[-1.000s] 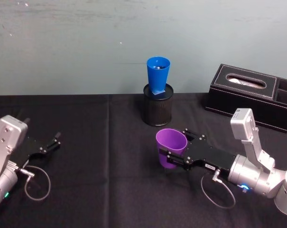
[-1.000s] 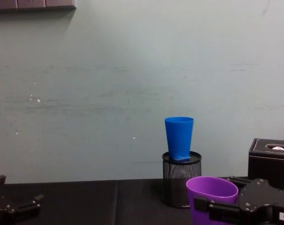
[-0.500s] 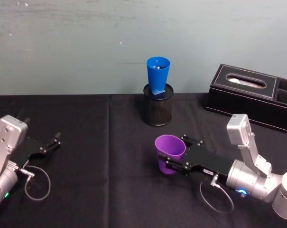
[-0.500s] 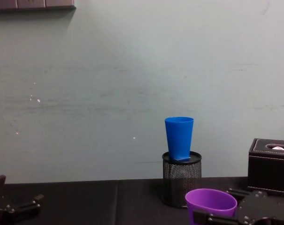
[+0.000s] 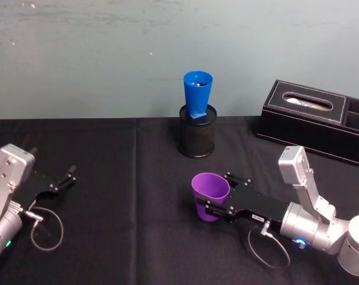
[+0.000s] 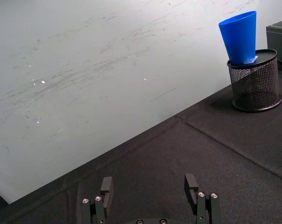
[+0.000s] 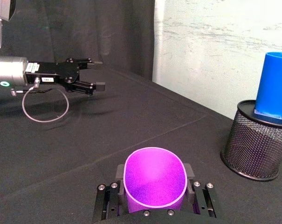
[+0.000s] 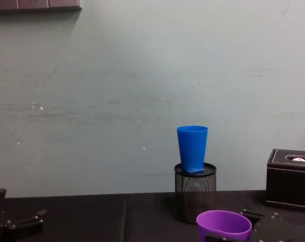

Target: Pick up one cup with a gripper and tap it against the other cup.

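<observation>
The purple cup (image 5: 210, 196) stands upright in my right gripper (image 5: 218, 191), which is shut on it with one finger on each side, low over the black table near the middle front. In the right wrist view the purple cup (image 7: 154, 184) sits between the black fingers (image 7: 118, 173). The blue cup (image 5: 197, 94) stands upright on an upturned black mesh pen holder (image 5: 197, 138) at the back centre, well apart from the purple cup. The chest view has the purple cup (image 8: 224, 226) low in front of the blue cup (image 8: 192, 147). My left gripper (image 5: 65, 177) rests open at the far left.
A black tissue box (image 5: 313, 120) stands at the back right, next to the mesh holder. The black cloth (image 5: 126, 196) between the two arms is bare. A pale wall (image 8: 117, 91) rises right behind the table.
My right gripper has carried the purple cup lower and back toward me, slightly to the left. The blue cup and the left arm have stayed still.
</observation>
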Controlling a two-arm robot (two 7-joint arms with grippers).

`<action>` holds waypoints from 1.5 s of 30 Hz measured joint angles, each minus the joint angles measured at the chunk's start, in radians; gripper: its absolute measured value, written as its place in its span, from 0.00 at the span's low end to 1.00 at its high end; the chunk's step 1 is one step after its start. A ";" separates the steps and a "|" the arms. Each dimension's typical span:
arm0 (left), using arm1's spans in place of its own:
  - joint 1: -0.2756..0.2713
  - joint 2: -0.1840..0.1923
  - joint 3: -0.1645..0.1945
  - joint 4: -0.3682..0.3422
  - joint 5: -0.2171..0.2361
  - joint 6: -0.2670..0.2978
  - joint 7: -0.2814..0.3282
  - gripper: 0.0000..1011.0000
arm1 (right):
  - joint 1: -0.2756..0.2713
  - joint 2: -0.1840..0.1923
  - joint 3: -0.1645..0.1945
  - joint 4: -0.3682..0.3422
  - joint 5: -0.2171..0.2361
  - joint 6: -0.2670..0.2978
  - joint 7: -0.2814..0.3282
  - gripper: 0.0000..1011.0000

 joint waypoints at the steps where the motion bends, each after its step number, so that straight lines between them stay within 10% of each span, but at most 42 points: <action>1: 0.000 0.000 0.000 0.000 0.000 0.000 0.000 0.99 | 0.000 0.000 0.000 0.001 0.000 0.000 0.000 0.71; 30: 0.000 0.000 0.000 0.000 0.000 0.000 0.000 0.99 | 0.010 -0.010 -0.007 0.028 -0.002 0.027 0.003 0.71; 45: 0.000 0.000 0.000 0.000 0.000 0.000 0.000 0.99 | 0.008 -0.009 -0.007 0.027 -0.002 0.028 0.003 0.99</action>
